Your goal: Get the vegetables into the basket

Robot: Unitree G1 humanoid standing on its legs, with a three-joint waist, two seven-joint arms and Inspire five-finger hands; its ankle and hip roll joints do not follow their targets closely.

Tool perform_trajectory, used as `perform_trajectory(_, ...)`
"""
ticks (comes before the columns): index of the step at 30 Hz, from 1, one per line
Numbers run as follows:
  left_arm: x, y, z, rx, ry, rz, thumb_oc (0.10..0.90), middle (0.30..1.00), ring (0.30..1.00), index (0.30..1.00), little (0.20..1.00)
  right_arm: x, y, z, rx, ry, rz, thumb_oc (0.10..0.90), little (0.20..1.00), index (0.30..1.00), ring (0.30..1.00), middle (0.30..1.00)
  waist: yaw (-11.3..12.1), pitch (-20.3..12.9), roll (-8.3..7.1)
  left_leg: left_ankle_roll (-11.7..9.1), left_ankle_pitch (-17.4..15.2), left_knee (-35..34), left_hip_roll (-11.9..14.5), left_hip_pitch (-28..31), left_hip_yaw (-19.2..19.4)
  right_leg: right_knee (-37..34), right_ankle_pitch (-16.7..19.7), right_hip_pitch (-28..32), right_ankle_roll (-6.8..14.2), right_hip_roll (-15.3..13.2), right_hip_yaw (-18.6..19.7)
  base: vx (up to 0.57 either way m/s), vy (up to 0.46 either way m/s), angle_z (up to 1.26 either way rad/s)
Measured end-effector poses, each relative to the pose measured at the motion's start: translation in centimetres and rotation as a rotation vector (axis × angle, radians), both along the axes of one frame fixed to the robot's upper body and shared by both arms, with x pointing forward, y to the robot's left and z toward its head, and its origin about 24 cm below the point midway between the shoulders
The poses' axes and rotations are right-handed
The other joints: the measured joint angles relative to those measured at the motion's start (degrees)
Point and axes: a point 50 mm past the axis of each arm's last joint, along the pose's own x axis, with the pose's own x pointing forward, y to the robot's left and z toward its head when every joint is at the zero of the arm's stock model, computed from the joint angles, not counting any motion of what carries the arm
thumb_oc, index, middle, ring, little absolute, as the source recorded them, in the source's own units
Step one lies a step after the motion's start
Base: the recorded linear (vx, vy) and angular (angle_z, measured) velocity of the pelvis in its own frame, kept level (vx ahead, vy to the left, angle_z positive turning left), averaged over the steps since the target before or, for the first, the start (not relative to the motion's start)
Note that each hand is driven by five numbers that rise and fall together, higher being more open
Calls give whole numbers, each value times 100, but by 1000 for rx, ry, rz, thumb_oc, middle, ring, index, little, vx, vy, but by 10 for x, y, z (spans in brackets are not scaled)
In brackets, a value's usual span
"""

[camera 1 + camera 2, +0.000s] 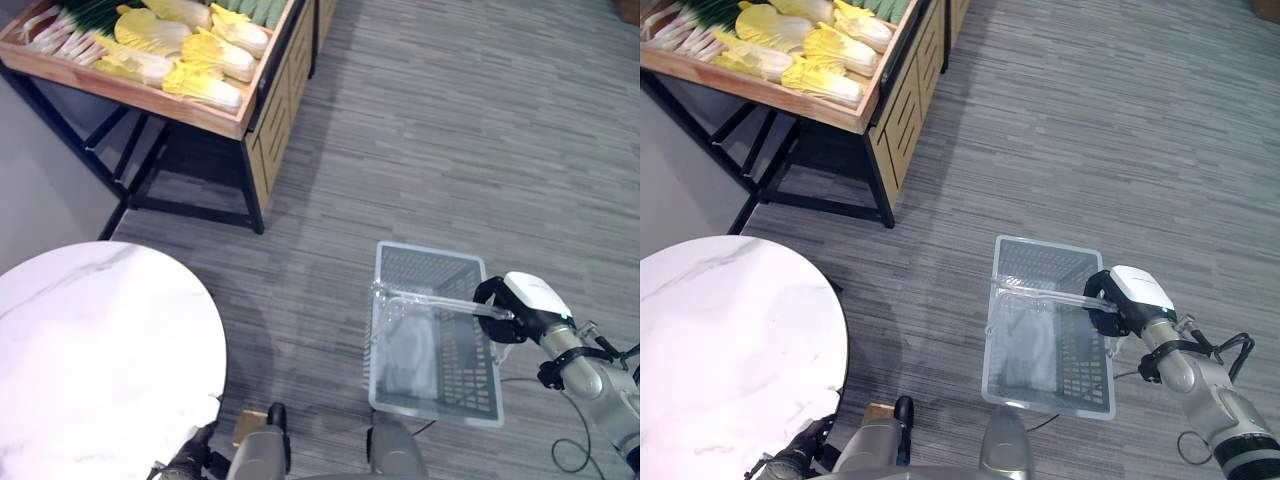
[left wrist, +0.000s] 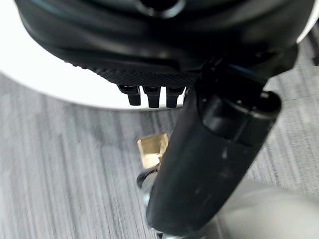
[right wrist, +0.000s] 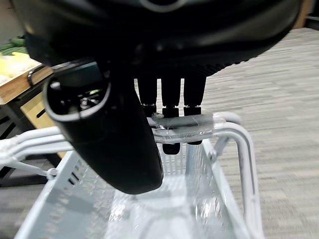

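Vegetables (image 1: 185,55), pale and leafy, fill the wooden crate (image 1: 150,98); right hand (image 1: 510,300) grips the mesh basket's (image 1: 430,335) clear handle (image 1: 430,300).

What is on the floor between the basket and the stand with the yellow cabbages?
Nothing: in the left eye view only bare grey striped floor lies between the clear plastic basket and the wooden stand of yellow cabbages.

Even, soft overhead light; floor (image 1: 480,120) evenly lit, no hard highlights. Deep shadow under the wooden produce stand (image 1: 255,110), fainter shadow on the floor beside the basket (image 1: 435,335). The white round table (image 1: 100,350) reads bright, near washed out. Straight floor lines bend slightly toward the edges in the 2 eye views. In both wrist views the near dark hand bulk is out of focus; the floor behind is soft.
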Motion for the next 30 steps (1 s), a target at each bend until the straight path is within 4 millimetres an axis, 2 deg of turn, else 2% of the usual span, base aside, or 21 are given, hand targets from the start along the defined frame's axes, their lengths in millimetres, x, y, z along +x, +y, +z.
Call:
perform_trajectory(1, 1, 3, 1, 7, -5, -1, 900, 1000, 1000, 1000, 1000, 2, 3, 0, 6, -9, 5, 400, 300, 300, 300, 300, 26, -7, 8, 45, 22, -83, 48, 15, 175, -30, 98, -75, 6, 5, -81, -93, 122, -80)
perform_trajectory(3, 7, 11, 6, 28, -29, -6, 900, 1000, 1000, 1000, 1000, 2, 4, -3, 13, -5, -3, 400, 300, 300, 300, 300, 165, -40, 61, 129, 129, -254, 200, 125, 496, 472, -646, -24, 145, -14, -1097, -61, 90, -83)
perform_trajectory(4, 8, 13, 7, 34, -31, -7, 900, 1000, 1000, 1000, 1000, 2, 4, -3, 11, -5, -5, 400, 300, 300, 300, 300, 225, -58, 99, 104, 151, -310, 267, 163, 565, 565, -848, 137, 172, -40, -1449, -41, 47, -75)
perform_trajectory(5, 9, 18, 10, 47, -37, -10, 900, 1000, 1000, 1000, 1000, 2, 4, -2, 9, -10, -6, 400, 300, 300, 300, 300, 258, -66, 112, 76, 216, -436, 331, 273, 673, 576, -865, 554, 180, -147, -1978, -36, 39, -66)
perform_trajectory(6, 8, 20, 10, 52, -36, -6, 900, 1000, 1000, 1000, 1000, 4, 5, -1, 11, -17, -4, 400, 300, 300, 300, 300, 361, -67, 112, 23, 255, -530, 365, 373, 804, 557, -902, 690, 196, -186, -2216, 16, -14, -73)
perform_trajectory(7, 7, 21, 10, 54, -35, -2, 900, 1000, 1000, 1000, 1000, 6, 6, 2, 10, -26, 2, 400, 300, 300, 300, 300, 443, -72, 103, -18, 324, -599, 373, 422, 911, 415, -830, 749, 263, -145, -2208, 39, -47, -60)
perform_trajectory(8, 4, 18, 8, 45, -28, 9, 900, 1000, 1000, 1000, 1000, 11, 5, 7, 4, -45, -2, 400, 300, 300, 300, 300, 359, -88, 137, -71, 462, -827, 358, 549, 950, 199, -820, 862, 280, -104, -2215, 38, -82, -40)
perform_trajectory(12, 2, 9, 5, 17, -24, 7, 900, 1000, 1000, 1000, 1000, 11, 3, 7, 0, -53, -15, 400, 300, 300, 300, 300, 323, -127, 154, -272, 693, -1207, 430, 706, 1090, -387, -827, 1032, 287, 82, -2034, 21, -141, -20)
perform_trajectory(14, 1, 3, 2, 0, -21, 8, 900, 1000, 1000, 1000, 1000, 10, 3, 7, -1, -50, -18, 400, 300, 300, 300, 300, 303, -142, 188, -345, 773, -1275, 504, 697, 1087, -396, -858, 998, 282, 170, -2016, 7, -149, -8)
perform_trajectory(19, -7, -3, -1, -8, 0, -5, 900, 1000, 1000, 1000, 1000, 5, -7, -1, -12, -10, -61, 400, 300, 300, 300, 300, 264, -216, 323, -597, 1000, -1434, 882, 691, 1031, -399, -988, 942, 102, 568, -2045, -12, -248, -2)
perform_trajectory(21, -7, -3, -1, -8, 2, -4, 900, 1000, 1000, 1000, 1000, 5, -8, -2, -13, -6, -65, 400, 300, 300, 300, 300, 265, -210, 374, -662, 1056, -1438, 950, 646, 953, -398, -1011, 920, 23, 652, -2082, -20, -172, 6)
perform_trajectory(23, -7, -9, -3, -23, 2, -2, 900, 1000, 1000, 1000, 1000, 3, -12, -5, -14, 9, -81, 400, 300, 300, 300, 300, 273, -214, 522, -728, 1115, -1421, 1054, 586, 849, -400, -1038, 921, -47, 754, -2169, -3, -117, 18)
perform_trajectory(26, -8, -20, -7, -52, 4, 1, 900, 1000, 1000, 1000, 1000, -1, -20, -9, -24, 34, -114, 400, 300, 300, 300, 300, 323, -218, 727, -783, 1216, -1393, 1060, 546, 680, -406, -1068, 960, -99, 803, -2275, 5, -83, 18)
perform_trajectory(27, -8, -25, -8, -65, 4, 1, 900, 1000, 1000, 1000, 1000, -3, -27, -11, -34, 52, -138, 400, 300, 300, 300, 300, 374, -232, 801, -844, 1268, -1395, 1044, 542, 451, -404, -1072, 969, -105, 796, -2279, 17, -21, 7)
perform_trajectory(30, -9, -30, -9, -77, 7, -1, 900, 1000, 1000, 1000, 1000, -5, -33, -13, -49, 70, -162, 400, 300, 300, 300, 300, 386, -234, 889, -874, 1309, -1418, 1018, 546, 358, -401, -1074, 996, -107, 772, -2322, 12, 12, 9)
